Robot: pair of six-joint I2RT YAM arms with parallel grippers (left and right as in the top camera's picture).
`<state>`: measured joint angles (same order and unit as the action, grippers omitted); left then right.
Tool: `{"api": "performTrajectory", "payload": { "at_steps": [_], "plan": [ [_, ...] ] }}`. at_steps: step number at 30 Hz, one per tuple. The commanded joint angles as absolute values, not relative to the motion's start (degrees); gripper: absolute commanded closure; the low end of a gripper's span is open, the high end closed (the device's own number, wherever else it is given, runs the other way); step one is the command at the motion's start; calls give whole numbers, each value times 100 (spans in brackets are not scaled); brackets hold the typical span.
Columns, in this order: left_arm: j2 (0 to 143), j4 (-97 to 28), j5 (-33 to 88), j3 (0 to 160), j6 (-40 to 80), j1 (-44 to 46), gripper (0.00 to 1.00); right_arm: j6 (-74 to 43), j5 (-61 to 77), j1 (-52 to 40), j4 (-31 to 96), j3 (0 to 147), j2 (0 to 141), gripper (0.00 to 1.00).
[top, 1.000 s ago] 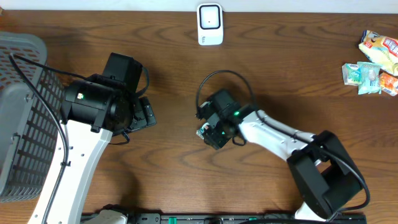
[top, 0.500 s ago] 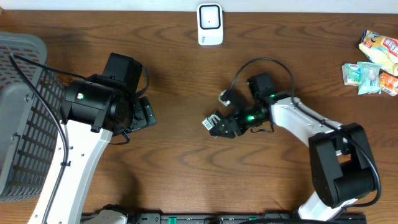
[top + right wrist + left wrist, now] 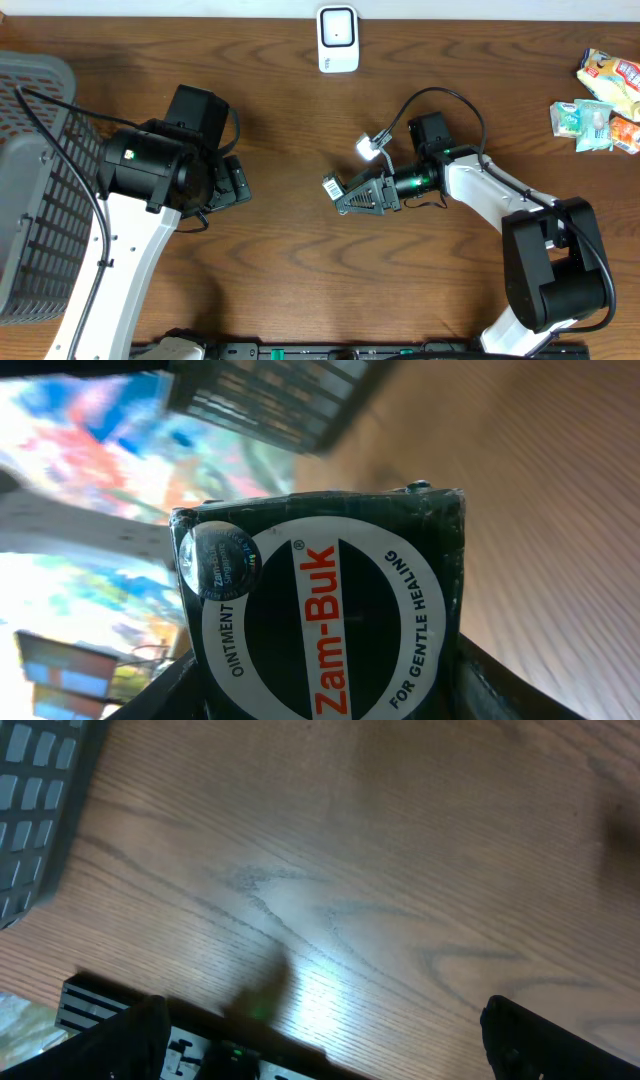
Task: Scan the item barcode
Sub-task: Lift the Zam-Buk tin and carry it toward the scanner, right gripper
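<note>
Right claw (image 3: 352, 196) is clenched on a small dark Zam-Buk box (image 3: 320, 610). A finger (image 3: 150, 695) presses in on either side of it. In the wrist view the round label fills the frame and faces the camera: "Zam-Buk", "ointment", "for gentle healing", with a shiny round sticker in one corner.

From overhead we see the box at the middle of the desk (image 3: 280, 80), sticking out past the fingertips toward the left arm. A white barcode (image 3: 331, 186) shows on the end that faces up. The box is held up clear of the wood.

The white scanner (image 3: 338, 38) stands at the far edge of the desk, well apart from the box and roughly in line with it.

Left claw (image 3: 335, 1040) is released, with the jaws spread wide. We see only bare wood grain and part of a dark metal rail between the two dark fingertips (image 3: 120, 1040). It sits well to the left of the box, near the grey basket (image 3: 30, 180) at the left edge of the desk.

Several snack packets (image 3: 600, 100) lie at the far right corner, well apart from both arms.
</note>
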<state>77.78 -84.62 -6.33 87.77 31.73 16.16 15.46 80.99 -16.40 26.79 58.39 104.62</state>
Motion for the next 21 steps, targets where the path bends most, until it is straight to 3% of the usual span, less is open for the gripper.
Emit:
{"api": "performTrajectory", "payload": {
  "at_steps": [1, 7, 14, 21],
  "plan": [
    [7747, -8479, -648, 8803, 3225, 1592, 3, 1240, 8941, -1605, 2473, 5813, 10418, 46],
    [7747, -8477, -648, 8803, 3225, 1592, 3, 49, 8807, -1588, 1448, 5813, 10418, 43],
    [7747, -8479, -648, 8803, 3225, 1592, 2, -2504, 7142, -1538, -139, 5813, 10418, 45],
    [7747, -8479, -648, 8803, 3225, 1592, 3, -3964, 6154, -1538, -1476, 5813, 10418, 50]
  ]
}}
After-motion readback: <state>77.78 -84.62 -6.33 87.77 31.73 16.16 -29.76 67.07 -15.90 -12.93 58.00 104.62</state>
